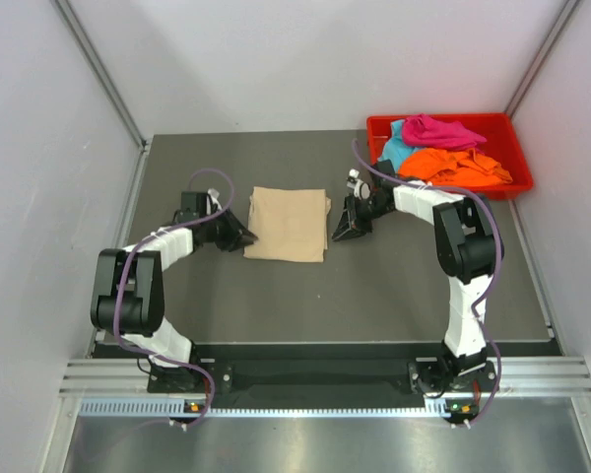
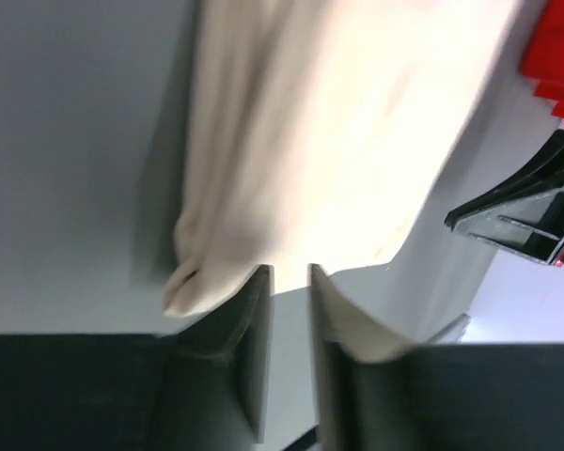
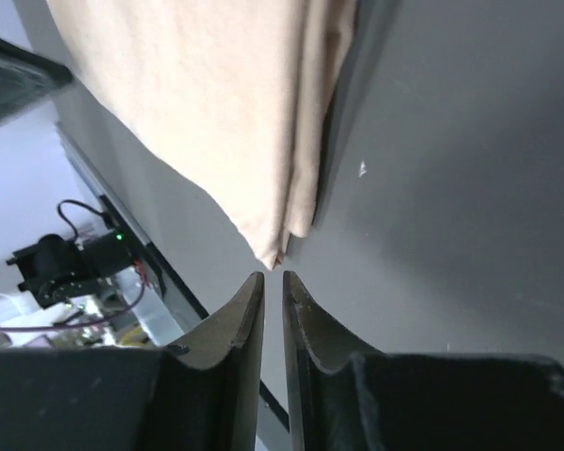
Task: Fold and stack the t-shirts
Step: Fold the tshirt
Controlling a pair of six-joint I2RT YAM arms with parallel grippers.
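Observation:
A beige t-shirt (image 1: 289,224) lies folded into a flat rectangle on the dark table between my two grippers. My left gripper (image 1: 244,238) sits at its left edge, jaws a narrow gap apart with only table between them (image 2: 290,272); the shirt's edge (image 2: 329,122) lies just past the tips. My right gripper (image 1: 343,233) sits at the shirt's right edge, jaws almost together and empty (image 3: 273,277), with the shirt's corner (image 3: 216,103) just beyond them. The magenta-pink (image 1: 438,130), orange (image 1: 453,166) and teal-blue (image 1: 396,150) t-shirts lie crumpled in the tray.
A red plastic tray (image 1: 517,182) stands at the back right of the table, close behind my right arm. Grey walls enclose the table on the left, back and right. The metal rail with the arm bases (image 1: 315,379) runs along the near edge.

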